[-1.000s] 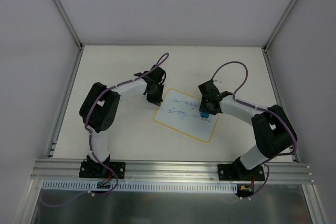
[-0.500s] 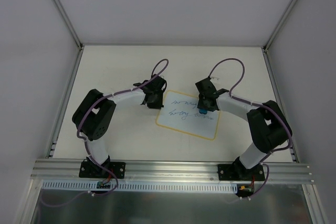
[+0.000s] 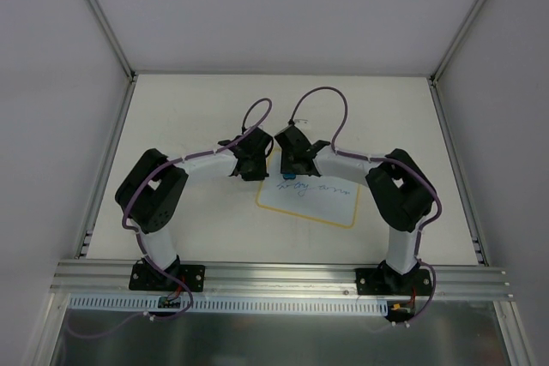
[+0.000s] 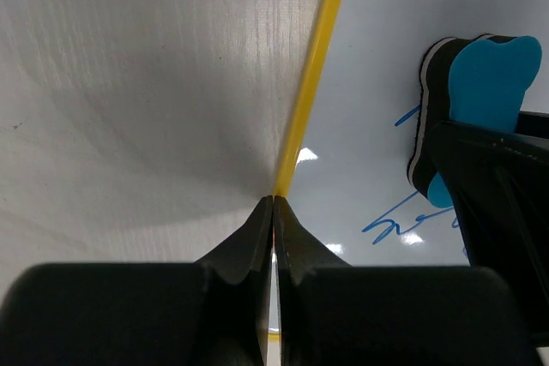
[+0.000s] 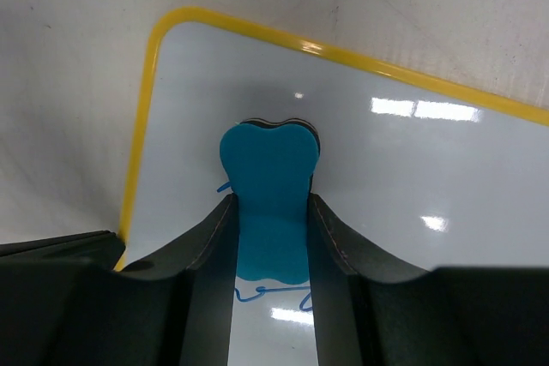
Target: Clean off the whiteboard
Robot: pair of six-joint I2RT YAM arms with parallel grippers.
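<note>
The whiteboard (image 3: 319, 203) lies flat on the table, white with a yellow border, with blue writing (image 3: 319, 188) on its upper part. My right gripper (image 3: 290, 165) is shut on a blue eraser (image 5: 270, 169) and holds it against the board's upper left area; in the right wrist view (image 5: 270, 205) writing (image 5: 274, 291) shows just below the eraser. My left gripper (image 3: 250, 165) is shut, its tips (image 4: 273, 201) resting on the board's yellow left border (image 4: 313, 66). The left wrist view also shows the eraser (image 4: 485, 75) and blue strokes (image 4: 395, 220).
The beige table (image 3: 180, 117) is fenced by white walls and metal corner posts. An aluminium rail (image 3: 274, 276) carries both arm bases at the near edge. Purple cables (image 3: 319, 96) loop above both wrists.
My right gripper has swept left across the board with the eraser, and much of the blue writing is gone. The board has turned slightly. The left gripper stays at the board's left edge.
</note>
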